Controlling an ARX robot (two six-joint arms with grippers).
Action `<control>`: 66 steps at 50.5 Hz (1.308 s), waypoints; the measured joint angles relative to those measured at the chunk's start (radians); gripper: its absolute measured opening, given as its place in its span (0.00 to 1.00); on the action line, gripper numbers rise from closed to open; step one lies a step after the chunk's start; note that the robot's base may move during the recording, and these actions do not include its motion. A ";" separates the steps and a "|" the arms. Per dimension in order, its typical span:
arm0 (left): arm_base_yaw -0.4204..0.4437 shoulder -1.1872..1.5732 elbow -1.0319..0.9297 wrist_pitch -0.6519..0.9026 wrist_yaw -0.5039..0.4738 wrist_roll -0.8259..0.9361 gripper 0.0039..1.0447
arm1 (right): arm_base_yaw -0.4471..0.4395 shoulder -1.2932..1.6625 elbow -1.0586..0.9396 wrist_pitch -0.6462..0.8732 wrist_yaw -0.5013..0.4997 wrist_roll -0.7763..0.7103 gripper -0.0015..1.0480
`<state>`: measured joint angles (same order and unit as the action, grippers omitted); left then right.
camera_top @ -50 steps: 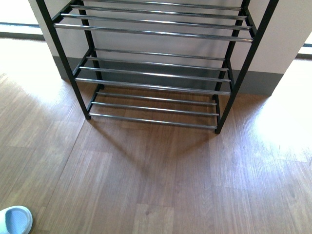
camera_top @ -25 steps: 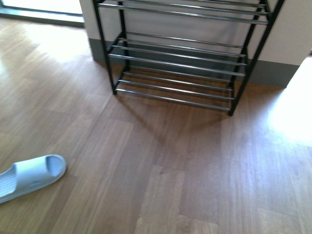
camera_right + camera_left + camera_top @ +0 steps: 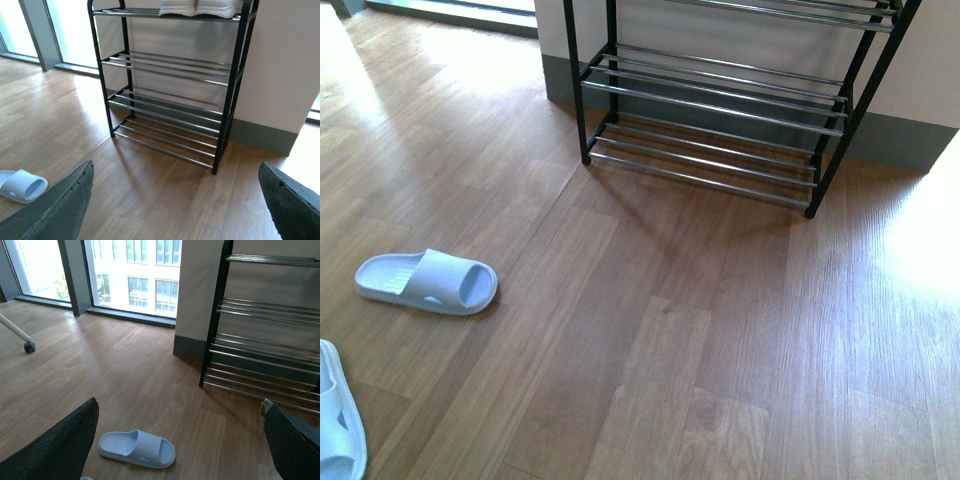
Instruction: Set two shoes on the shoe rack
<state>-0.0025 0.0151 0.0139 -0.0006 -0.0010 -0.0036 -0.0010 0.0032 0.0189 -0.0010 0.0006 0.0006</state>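
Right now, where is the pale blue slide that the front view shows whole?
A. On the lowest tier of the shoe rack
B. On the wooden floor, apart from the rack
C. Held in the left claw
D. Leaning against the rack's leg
B: the pale blue slide lies flat on the wooden floor, well clear of the shoe rack, and no claw touches it.

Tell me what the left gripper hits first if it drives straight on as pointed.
Probably the wooden floor, at or just beyond the pale blue slide, which shows between the open fingers in the left wrist view. The shoe rack stands off that line. Depth is unclear.
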 joint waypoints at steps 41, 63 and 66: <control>0.001 0.000 0.000 0.000 0.005 0.000 0.91 | 0.000 0.000 0.000 0.000 0.003 0.000 0.91; 0.002 0.000 0.000 0.000 0.002 0.000 0.91 | 0.001 0.000 0.000 0.000 0.000 0.000 0.91; 0.002 0.000 0.000 0.000 0.001 0.000 0.91 | 0.001 0.000 0.000 0.000 0.000 0.000 0.91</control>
<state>-0.0006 0.0147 0.0139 -0.0002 0.0002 -0.0036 -0.0002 0.0029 0.0189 -0.0010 0.0006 0.0006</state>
